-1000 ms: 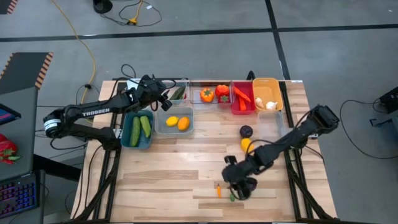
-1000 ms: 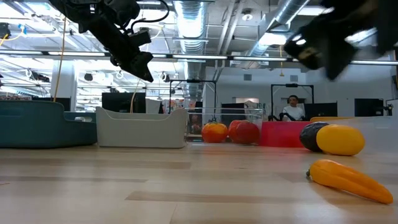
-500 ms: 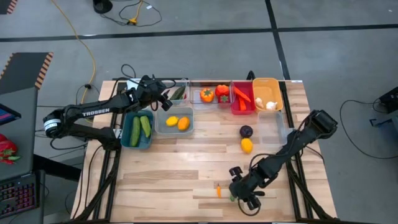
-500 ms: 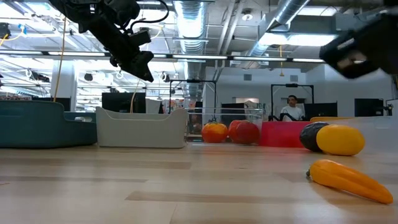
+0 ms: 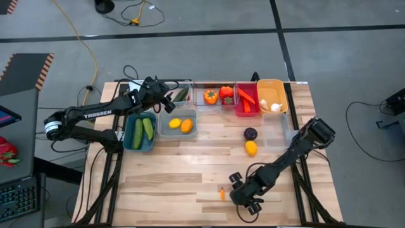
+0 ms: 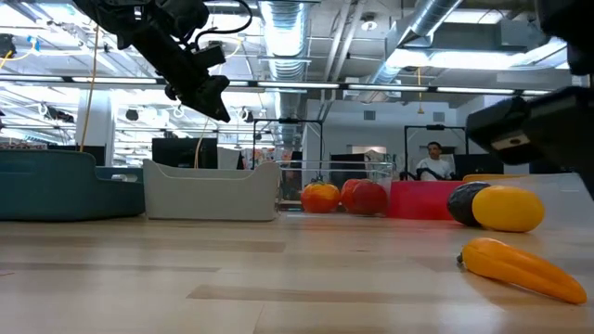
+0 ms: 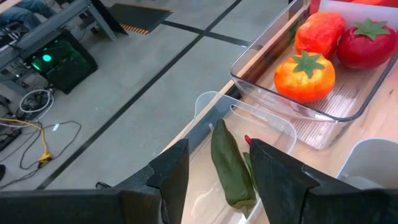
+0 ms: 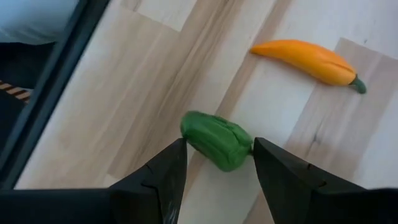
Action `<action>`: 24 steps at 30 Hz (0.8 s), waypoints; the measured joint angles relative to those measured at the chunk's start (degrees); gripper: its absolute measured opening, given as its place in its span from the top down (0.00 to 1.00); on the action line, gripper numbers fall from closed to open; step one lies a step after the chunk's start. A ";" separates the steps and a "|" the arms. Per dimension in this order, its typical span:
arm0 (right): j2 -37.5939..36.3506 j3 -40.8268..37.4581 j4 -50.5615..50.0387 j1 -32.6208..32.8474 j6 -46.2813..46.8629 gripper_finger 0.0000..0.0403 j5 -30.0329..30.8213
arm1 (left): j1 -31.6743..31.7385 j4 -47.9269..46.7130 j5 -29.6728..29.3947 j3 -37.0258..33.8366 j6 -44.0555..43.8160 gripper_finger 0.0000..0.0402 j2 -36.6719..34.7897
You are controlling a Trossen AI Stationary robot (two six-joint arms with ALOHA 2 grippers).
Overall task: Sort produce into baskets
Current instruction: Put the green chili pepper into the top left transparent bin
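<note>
The right gripper (image 5: pixel 242 201) hangs low over the near edge of the wooden table (image 5: pixel 164 171), its two dark fingers (image 8: pixel 163 180) standing apart with a small green toy pepper (image 8: pixel 217 140) lying on the wood between them, not clamped. Just beside it lies an orange chilli-shaped toy with a green stem (image 8: pixel 308 60). The left gripper (image 5: pixel 169 100) hovers above a clear plastic tub (image 7: pixel 249 162) at the far row, fingers apart and empty, a dark green pepper (image 7: pixel 230 167) lying in the tub below. Next to that, another clear tub (image 7: pixel 323 115) holds an orange toy pepper (image 7: pixel 305 76) and two red ones. A yellow lemon (image 5: pixel 251 148) and a purple ball (image 5: pixel 251 133) rest loose on the table, near each other.
</note>
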 joint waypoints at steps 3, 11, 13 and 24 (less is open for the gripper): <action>0.88 0.04 0.09 0.00 -0.01 0.48 0.61 | 0.00 0.00 -0.02 0.00 0.00 0.61 0.00; 1.45 0.10 0.17 -0.09 0.41 0.63 1.00 | 0.00 0.01 0.01 0.01 0.00 0.61 0.00; 1.45 0.09 0.13 -0.09 0.44 0.69 1.00 | 0.00 0.01 0.01 0.01 0.00 0.61 0.00; 0.96 2.11 -4.53 -3.27 0.20 0.78 0.50 | -1.58 3.59 8.93 0.02 3.42 0.61 -0.07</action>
